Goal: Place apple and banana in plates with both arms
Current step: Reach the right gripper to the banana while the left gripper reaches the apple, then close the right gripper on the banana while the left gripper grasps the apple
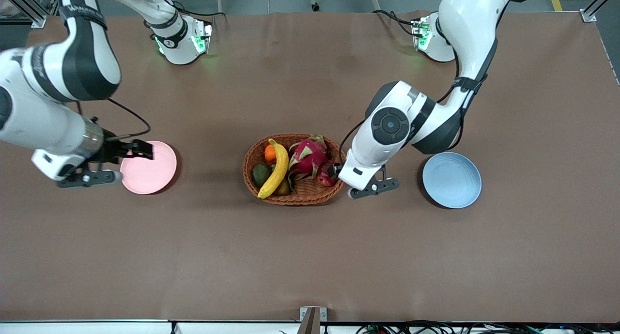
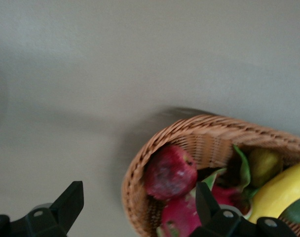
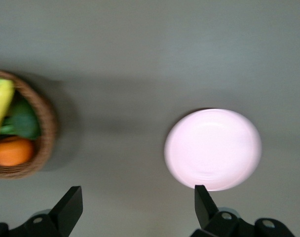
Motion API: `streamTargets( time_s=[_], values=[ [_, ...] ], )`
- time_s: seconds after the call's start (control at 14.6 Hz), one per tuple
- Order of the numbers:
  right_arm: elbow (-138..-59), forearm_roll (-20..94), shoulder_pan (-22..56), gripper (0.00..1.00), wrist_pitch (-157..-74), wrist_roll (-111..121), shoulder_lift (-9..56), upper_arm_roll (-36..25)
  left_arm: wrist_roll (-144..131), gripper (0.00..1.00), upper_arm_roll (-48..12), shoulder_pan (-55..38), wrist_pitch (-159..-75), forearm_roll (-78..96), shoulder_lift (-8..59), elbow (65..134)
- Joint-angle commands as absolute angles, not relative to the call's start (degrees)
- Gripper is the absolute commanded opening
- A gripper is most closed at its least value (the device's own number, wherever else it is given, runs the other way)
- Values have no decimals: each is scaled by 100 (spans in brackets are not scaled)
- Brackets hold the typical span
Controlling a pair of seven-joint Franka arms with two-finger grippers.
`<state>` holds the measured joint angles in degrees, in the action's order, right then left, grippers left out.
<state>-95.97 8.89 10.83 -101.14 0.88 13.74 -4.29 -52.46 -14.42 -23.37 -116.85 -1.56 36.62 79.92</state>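
Note:
The dark red apple (image 1: pixel 327 175) lies in the wicker basket (image 1: pixel 293 198) at its end toward the left arm. The yellow banana (image 1: pixel 277 172) lies across the other fruit. My left gripper (image 1: pixel 334 170) hangs open over that end of the basket. In the left wrist view the apple (image 2: pixel 170 172) sits just ahead of the open left gripper (image 2: pixel 138 200), and the banana (image 2: pixel 283 190) shows beside it. My right gripper (image 1: pixel 140 150) is open and empty over the rim of the pink plate (image 1: pixel 150 168). The blue plate (image 1: pixel 451 180) lies bare beside the left arm's hand. In the right wrist view the pink plate (image 3: pixel 213 149) is empty.
The basket also holds a magenta dragon fruit (image 1: pixel 308 156), an orange (image 1: pixel 270 153) and an avocado (image 1: pixel 261 173). It stands mid-table between the two plates. Brown table surface stretches all round, with the arm bases (image 1: pixel 184 43) along the back.

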Motion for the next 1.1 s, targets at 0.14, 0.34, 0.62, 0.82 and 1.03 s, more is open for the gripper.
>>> streamTargets(
  time_s=[0.14,0.34,0.62,0.82,1.03],
  values=[
    [-9519,1371,1686,100,-10406,-86,1897,-475,-6798,100,-1160,-2847,-11909,-229,4253,7480],
    [-9519,1345,2397,100,-10765,-815,2144,-475,-7767,100,-1151,-2953,-12251,-229,4534,7462],
    [-9510,1433,3022,100,-11266,-1677,2530,-466,-8068,100,-1151,-3023,-12200,-237,4570,7532],
    [-9466,1441,3339,87,-11566,-1942,2873,-466,-8533,100,-1151,-3067,-12191,-255,4562,7567],
    [-9457,1590,3489,83,-11978,-2039,3058,-466,-8639,100,-1151,-3076,-12190,-246,4588,7655]
  ],
)
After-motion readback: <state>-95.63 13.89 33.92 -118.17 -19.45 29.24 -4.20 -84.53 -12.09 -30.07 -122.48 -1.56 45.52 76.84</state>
